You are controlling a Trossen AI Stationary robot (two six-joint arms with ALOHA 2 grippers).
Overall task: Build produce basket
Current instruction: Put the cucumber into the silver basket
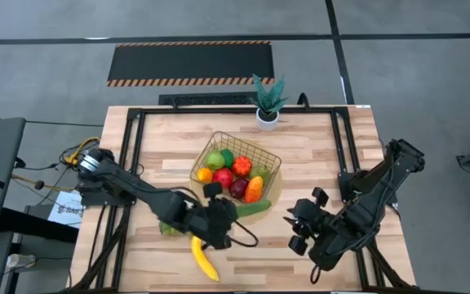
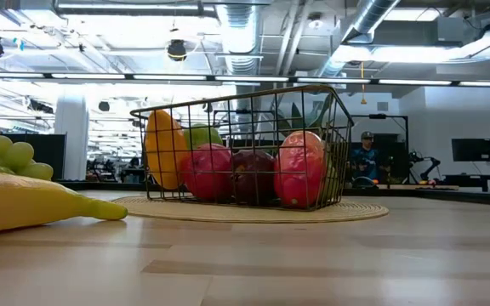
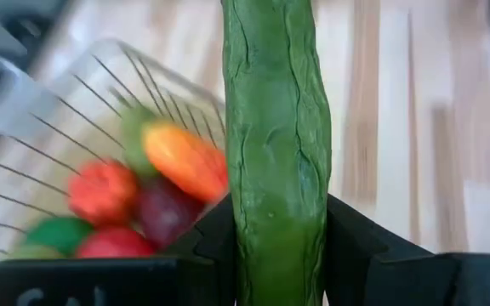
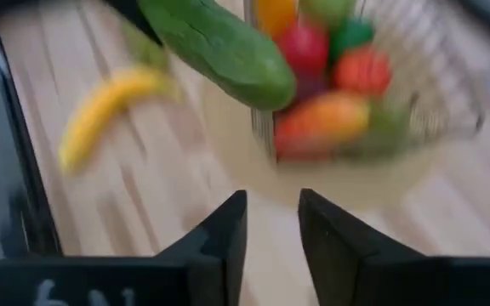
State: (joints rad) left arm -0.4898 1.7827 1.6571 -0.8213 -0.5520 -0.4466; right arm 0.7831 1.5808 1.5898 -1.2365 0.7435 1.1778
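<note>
The gold wire basket (image 1: 261, 152) stands on a round tan mat (image 2: 356, 211) mid-table and holds several fruits: red, orange, green and yellow pieces. My left gripper (image 1: 221, 222) is just near of the basket, shut on a green cucumber (image 1: 253, 208) whose free end points toward the right gripper. A yellow banana (image 1: 204, 257) lies on the table near the front edge. Green grapes (image 1: 168, 229) lie beside the left arm. My right gripper (image 1: 299, 232) hovers to the right of the cucumber with a narrow gap between its fingers (image 4: 272, 229), holding nothing. My left gripper pinches the cucumber between its two fingers (image 3: 351, 242) at one end (image 3: 275, 246). The fingers lie along the cucumber, coming from the table's left-near side. The rest of it juts forward past the fingertips toward the right gripper, and it looks lifted off the table.
A small potted green plant (image 1: 268, 98) stands at the table's far edge behind the basket. Black frame rails run along the table's left and right sides. Bare wood lies between the basket and the right gripper and along the near right part.
</note>
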